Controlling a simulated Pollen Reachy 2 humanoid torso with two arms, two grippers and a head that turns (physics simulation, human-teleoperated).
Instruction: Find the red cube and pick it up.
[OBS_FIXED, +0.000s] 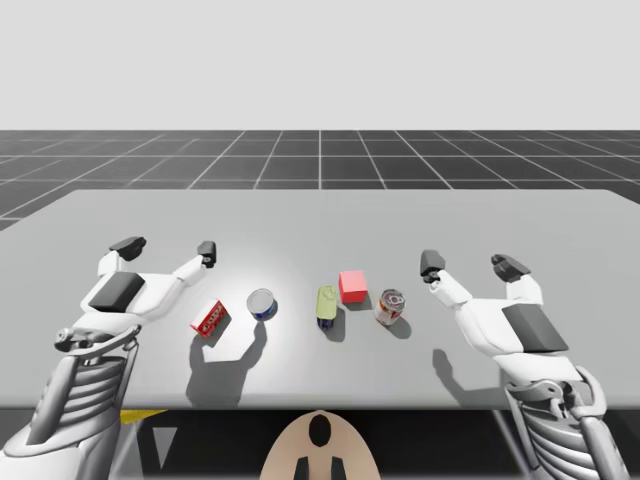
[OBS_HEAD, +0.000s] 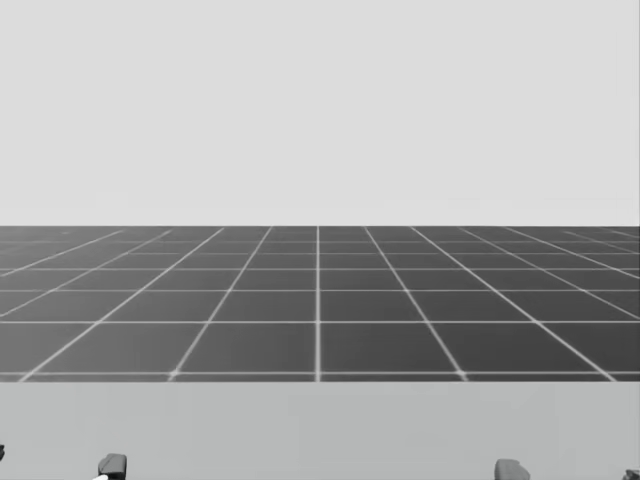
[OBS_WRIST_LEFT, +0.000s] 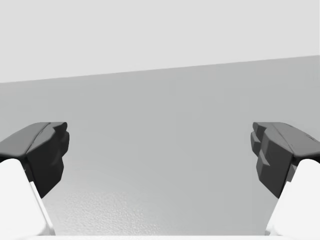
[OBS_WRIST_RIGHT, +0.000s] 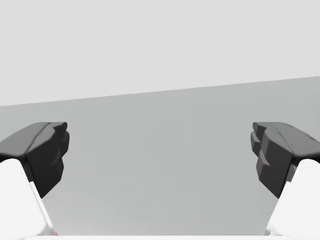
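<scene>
The red cube (OBS_FIXED: 351, 286) sits on the grey table (OBS_FIXED: 320, 215) near its middle, between a green can and a red-and-white can. My left gripper (OBS_FIXED: 168, 248) hovers open over the table's left part, well away from the cube. My right gripper (OBS_FIXED: 471, 264) hovers open to the right of the cube, past the red-and-white can. In the left wrist view my left gripper (OBS_WRIST_LEFT: 160, 160) has its fingers wide apart over bare table. My right gripper (OBS_WRIST_RIGHT: 160, 160) stands the same way in the right wrist view. Nothing is held.
A flat red box (OBS_FIXED: 209, 317) and a blue-and-white can (OBS_FIXED: 262, 303) lie left of the cube. A green can (OBS_FIXED: 327, 304) lies beside it, and a red-and-white can (OBS_FIXED: 390, 306) stands at its right. The head view looks over the table's far edge at a dark grid floor (OBS_HEAD: 320, 300).
</scene>
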